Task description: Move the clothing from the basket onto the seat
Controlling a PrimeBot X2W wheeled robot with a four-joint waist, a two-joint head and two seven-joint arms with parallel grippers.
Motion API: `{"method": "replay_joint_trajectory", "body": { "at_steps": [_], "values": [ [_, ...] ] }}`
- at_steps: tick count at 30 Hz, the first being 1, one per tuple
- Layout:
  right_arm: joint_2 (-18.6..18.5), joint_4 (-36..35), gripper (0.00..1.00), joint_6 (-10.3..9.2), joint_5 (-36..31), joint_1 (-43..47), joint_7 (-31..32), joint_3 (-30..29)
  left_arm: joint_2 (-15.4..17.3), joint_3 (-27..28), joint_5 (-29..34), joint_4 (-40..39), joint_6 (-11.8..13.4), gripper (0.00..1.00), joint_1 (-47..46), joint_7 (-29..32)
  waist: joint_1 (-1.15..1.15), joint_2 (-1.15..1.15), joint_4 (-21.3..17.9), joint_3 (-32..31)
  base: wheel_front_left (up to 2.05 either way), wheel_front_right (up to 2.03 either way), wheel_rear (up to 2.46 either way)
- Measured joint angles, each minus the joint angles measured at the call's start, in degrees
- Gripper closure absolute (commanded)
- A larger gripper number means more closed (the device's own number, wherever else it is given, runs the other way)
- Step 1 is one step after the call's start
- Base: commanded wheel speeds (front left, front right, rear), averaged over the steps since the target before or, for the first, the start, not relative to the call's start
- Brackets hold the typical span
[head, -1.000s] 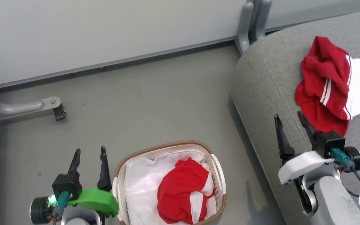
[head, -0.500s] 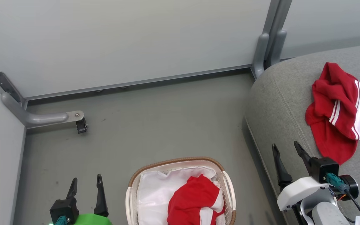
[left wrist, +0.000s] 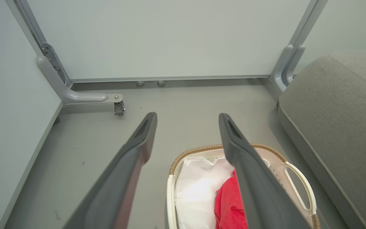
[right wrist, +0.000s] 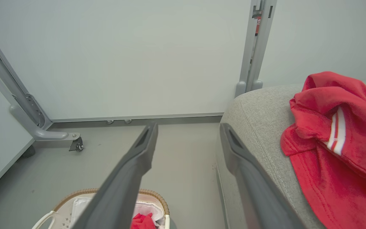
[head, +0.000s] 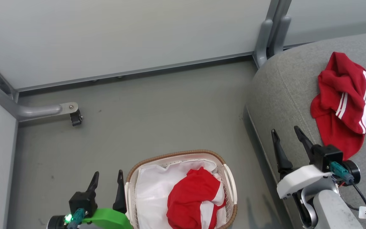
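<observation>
Clothing in two lots: a crumpled red garment with white patches (head: 192,198) inside the oval white perforated plastic basket with a brown woven rim (head: 176,154), lying on the white lining toward the basket's right side; a second red garment with white stripes and a white panel (head: 340,101) bunched on the large grey woven-fabric seat cushion (head: 284,92), just right of its stitched seam. Basket on the smooth grey floor (head: 145,111), near the seat's rounded edge but apart from it. Left tool (head: 108,173) on a green mount at the basket's left rim, two dark fingers spread wide, nothing held; inner finger just beside the rim, perhaps touching, hard to tell from above. Right tool (head: 285,129) over the seat's edge, just left of the second garment, fingers parted, nothing between them. Beyond, pale grey wall panels (head: 122,38) and a grey metal leg (head: 40,110) with a small black caster (head: 75,117) on the floor, well apart from the basket.
</observation>
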Motion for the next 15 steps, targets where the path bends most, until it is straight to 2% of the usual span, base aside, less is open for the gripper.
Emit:
{"method": "replay_joint_trajectory", "body": {
  "at_steps": [15],
  "values": [
    [-0.4, -6.4, 0.0, 0.0, 2.8, -10.1, 0.0, 2.9, -0.1, -9.2, -3.4, 11.3, -2.9, 0.0, -14.4, 0.0, 0.0, 0.0, -4.7, 12.5, 0.0, 0.0, 0.0]
  ]
}}
